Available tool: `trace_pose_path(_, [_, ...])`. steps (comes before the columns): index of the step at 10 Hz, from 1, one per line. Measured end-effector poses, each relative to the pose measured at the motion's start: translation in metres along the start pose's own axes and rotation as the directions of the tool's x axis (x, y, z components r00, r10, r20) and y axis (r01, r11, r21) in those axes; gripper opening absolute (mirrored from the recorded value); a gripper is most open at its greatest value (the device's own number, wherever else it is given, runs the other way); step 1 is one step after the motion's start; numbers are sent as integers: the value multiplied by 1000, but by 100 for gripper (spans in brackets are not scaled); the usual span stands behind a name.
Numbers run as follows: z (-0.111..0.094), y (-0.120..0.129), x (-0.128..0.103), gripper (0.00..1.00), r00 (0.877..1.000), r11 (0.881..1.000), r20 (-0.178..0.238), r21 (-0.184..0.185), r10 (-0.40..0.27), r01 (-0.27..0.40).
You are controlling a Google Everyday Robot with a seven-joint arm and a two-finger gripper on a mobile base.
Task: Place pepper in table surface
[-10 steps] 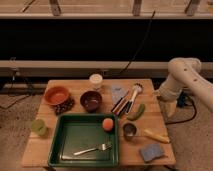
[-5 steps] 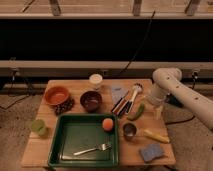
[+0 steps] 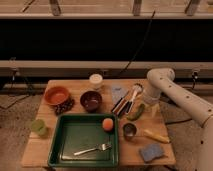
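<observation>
Nearest lie a blue sponge (image 3: 150, 152) and the dark green tray (image 3: 82, 117). Beyond them the pepper (image 3: 136, 112) rests on the table surface (image 3: 37, 150), just right of the utensils (image 3: 125, 102). Its long axis runs diagonally, near-left to far-right. Light, stiff and glossy, it will likely slip, so a hold mid-body across its width seems best. The gripper (image 3: 151, 109) hangs just beside its far-right end; how open it is, I cannot tell, but it does not hold the pepper.
</observation>
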Motion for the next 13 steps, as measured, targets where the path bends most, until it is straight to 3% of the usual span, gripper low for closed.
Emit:
trace_pose_path(4, [19,-4,7,80,999,999,-25,-33,-21,20])
trace_pose_path(6, [25,-4,10,72,999,999,-35,-49,-25,23])
trace_pose_path(10, [27,2,18,33,999,997,-43,-76,-27,24])
trace_pose_path(11, [23,4,19,20,999,996,-41,-80,-30,27])
trace_pose_path(13, [13,5,20,4,999,997,-40,-74,-37,34])
